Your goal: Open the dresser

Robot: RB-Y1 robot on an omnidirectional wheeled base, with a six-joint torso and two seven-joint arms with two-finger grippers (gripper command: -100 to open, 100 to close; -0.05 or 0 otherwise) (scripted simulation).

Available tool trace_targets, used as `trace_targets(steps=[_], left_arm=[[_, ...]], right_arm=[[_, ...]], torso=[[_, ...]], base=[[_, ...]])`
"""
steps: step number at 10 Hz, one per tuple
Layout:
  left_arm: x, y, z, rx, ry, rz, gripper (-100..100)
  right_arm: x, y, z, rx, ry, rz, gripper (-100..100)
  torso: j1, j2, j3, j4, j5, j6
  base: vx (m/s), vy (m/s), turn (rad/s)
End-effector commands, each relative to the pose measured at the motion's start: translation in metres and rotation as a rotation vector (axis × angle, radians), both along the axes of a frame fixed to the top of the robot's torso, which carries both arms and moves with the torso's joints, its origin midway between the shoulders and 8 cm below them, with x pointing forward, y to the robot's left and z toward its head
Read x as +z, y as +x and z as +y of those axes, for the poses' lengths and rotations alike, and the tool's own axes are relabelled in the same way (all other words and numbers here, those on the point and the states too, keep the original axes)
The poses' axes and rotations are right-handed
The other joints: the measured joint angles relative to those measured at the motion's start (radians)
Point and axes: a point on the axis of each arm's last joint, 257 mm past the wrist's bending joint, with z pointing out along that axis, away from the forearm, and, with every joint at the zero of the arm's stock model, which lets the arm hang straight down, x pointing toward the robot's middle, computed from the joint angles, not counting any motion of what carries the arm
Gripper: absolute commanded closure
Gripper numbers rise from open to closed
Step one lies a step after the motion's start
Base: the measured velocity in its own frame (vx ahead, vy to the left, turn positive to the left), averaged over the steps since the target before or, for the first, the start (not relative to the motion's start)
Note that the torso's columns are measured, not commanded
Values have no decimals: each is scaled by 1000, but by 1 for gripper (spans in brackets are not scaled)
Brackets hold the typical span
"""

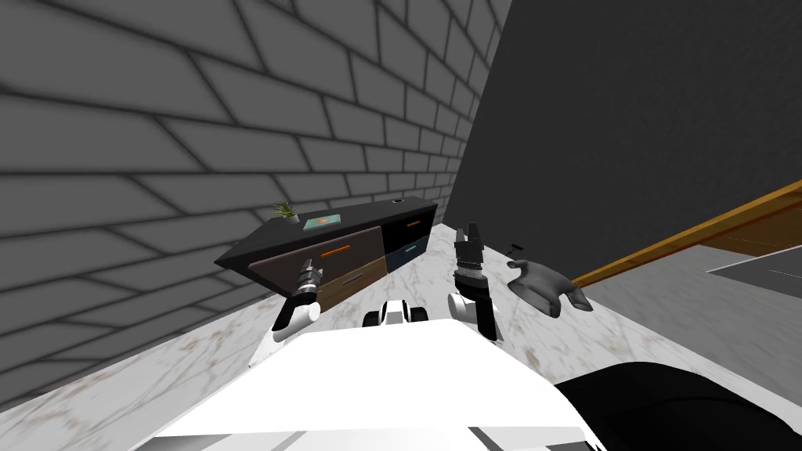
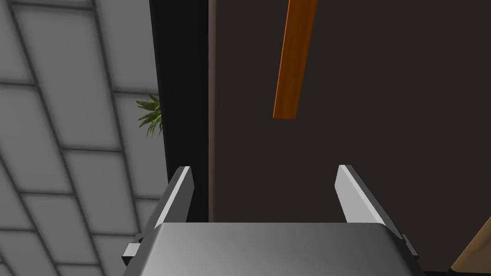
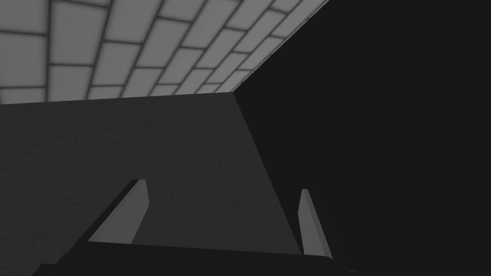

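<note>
The dresser [image 1: 258,244] is long and low with a dark top and stands against the brick wall. Its upper left drawer front [image 1: 313,262] is dark brown with an orange bar handle [image 1: 334,250] and seems to stand slightly forward of the wooden drawer [image 1: 352,283] below it. My left gripper [image 1: 309,274] is close in front of this dark front. In the left wrist view the left gripper [image 2: 263,168] is open and holds nothing, and the orange handle [image 2: 293,62] lies beyond the fingertips. My right gripper [image 1: 471,232] is raised and also open [image 3: 221,187].
A small plant [image 1: 284,210] and a teal flat item [image 1: 323,222] sit on the dresser top. Two darker drawers [image 1: 411,235] form its right end. A dark grey shape [image 1: 544,286] lies on the marble floor to the right. A wood-edged ledge [image 1: 689,235] runs along the dark wall.
</note>
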Motion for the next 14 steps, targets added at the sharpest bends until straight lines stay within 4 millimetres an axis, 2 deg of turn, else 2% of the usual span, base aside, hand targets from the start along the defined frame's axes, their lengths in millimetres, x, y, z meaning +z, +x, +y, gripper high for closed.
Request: trace_targets(steps=[1, 2, 6, 9, 10, 14], left_arm=[[1, 2, 3, 4, -2, 7, -100], [2, 3, 7, 4, 3, 12, -100], [-19, 2, -16, 24, -90, 13, -100], [-16, 3, -13, 23, -81, 13, -100], [-16, 3, -13, 23, -81, 14, 100], [-9, 0, -15, 19, -80, 8, 100]], right_arm=[[0, 0, 0, 0, 0, 0, 0], [0, 0, 0, 0, 0, 0, 0], [0, 0, 0, 0, 0, 0, 0], [0, 0, 0, 0, 0, 0, 0], [0, 0, 0, 0, 0, 0, 0], [0, 0, 0, 0, 0, -1, 0]], torso=[[-1, -2, -1, 0, 0, 0], [0, -2, -1, -1, 0, 0], [-1, 8, 5, 2, 0, 0], [2, -2, -1, 0, 0, 0], [1, 0, -1, 0, 0, 0], [-6, 12, 7, 5, -3, -1]], base=[[182, 28, 3], [194, 24, 1], [86, 15, 1], [50, 23, -7], [7, 5, 1], [-142, -85, 7]])
